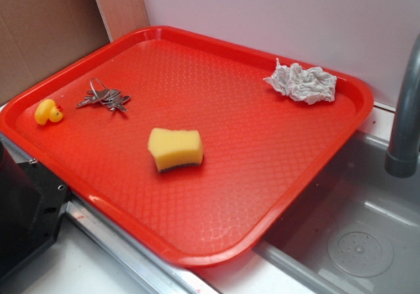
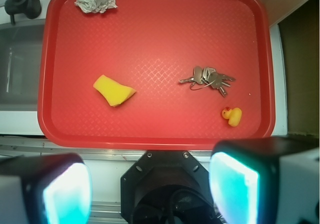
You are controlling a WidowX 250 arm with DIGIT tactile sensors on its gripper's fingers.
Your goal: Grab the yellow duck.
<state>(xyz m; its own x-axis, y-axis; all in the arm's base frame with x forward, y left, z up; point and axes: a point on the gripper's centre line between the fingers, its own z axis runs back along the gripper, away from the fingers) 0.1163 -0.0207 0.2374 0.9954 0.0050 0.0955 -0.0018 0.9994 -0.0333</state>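
Note:
The tiny yellow duck (image 1: 48, 112) with an orange-red beak sits at the left end of the red tray (image 1: 262, 195). In the wrist view the duck (image 2: 232, 116) lies near the tray's lower right corner. My gripper (image 2: 150, 189) is high above the near part of the tray, with its two pads (image 2: 235, 189) wide apart and nothing between them. The gripper does not show in the exterior view.
A bunch of keys (image 1: 104, 98) lies right next to the duck. A yellow sponge (image 1: 175, 149) is mid-tray. A crumpled paper towel (image 1: 302, 83) is at the far corner. A grey faucet (image 1: 407, 110) and sink (image 1: 354, 241) are at right.

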